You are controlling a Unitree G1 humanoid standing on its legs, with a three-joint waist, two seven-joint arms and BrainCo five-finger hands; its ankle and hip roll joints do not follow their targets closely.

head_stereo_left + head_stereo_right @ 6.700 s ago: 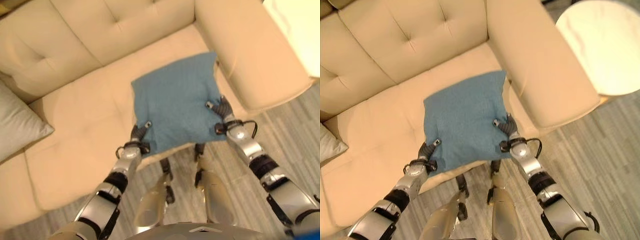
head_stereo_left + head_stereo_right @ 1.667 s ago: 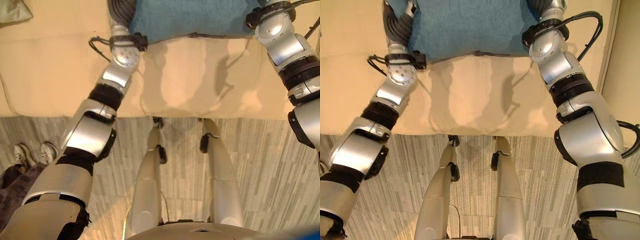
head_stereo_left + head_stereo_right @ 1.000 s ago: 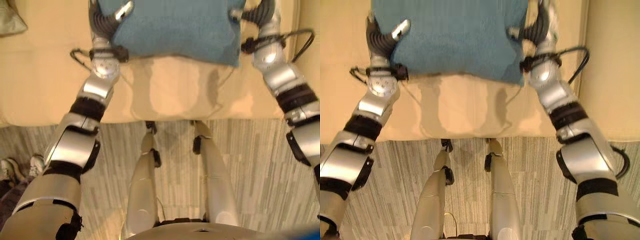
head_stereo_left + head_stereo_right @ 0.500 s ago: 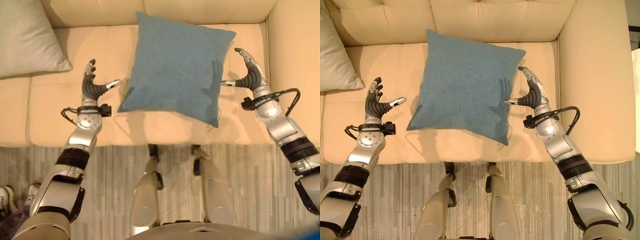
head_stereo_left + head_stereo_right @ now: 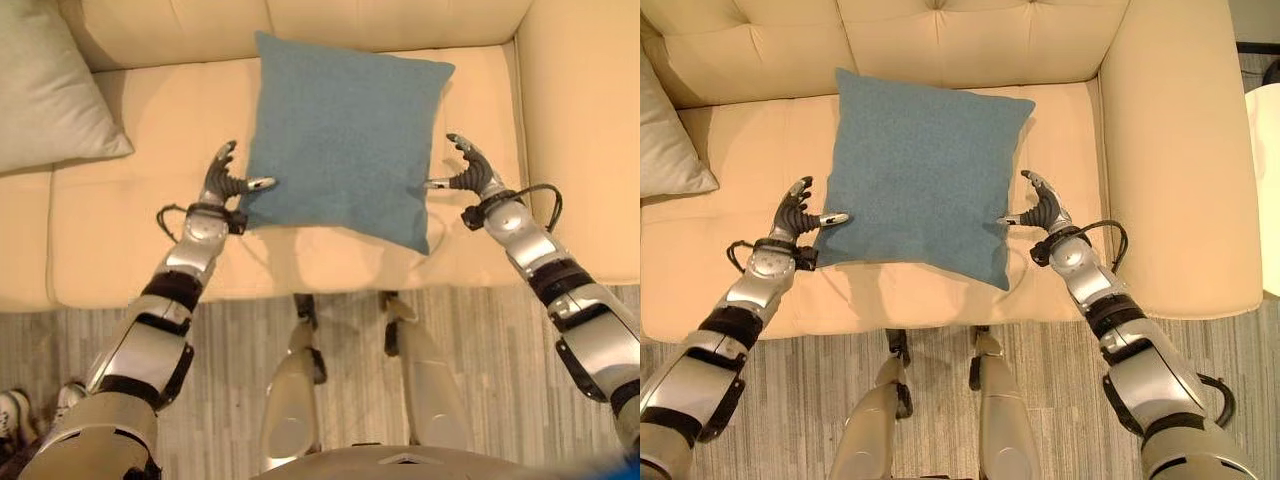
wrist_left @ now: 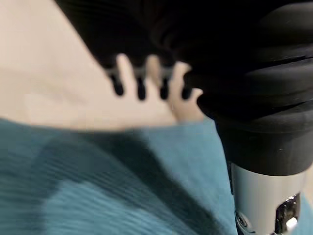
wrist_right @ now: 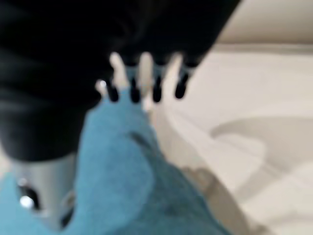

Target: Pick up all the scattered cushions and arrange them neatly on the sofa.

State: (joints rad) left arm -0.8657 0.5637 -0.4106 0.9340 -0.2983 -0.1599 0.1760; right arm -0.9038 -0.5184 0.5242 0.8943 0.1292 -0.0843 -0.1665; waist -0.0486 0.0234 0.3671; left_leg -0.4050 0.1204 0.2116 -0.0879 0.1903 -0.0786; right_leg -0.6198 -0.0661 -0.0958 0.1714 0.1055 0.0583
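sofa [image 5: 1180, 180] cream | blue cushion [image 5: 920, 170] on seat | grey cushion [image 5: 665, 140] left end

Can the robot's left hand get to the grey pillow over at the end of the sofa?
Probably, even without moving over. The left hand is open beside the blue cushion, and only a short stretch of bare sofa lies between it and the grey pillow. Nothing blocks the way.

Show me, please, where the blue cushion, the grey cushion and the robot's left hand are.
blue cushion [image 5: 920, 175], right eye view, middle of its face.
grey cushion [image 5: 45, 95], left eye view, its middle.
left hand [image 5: 222, 181], left eye view, its palm.
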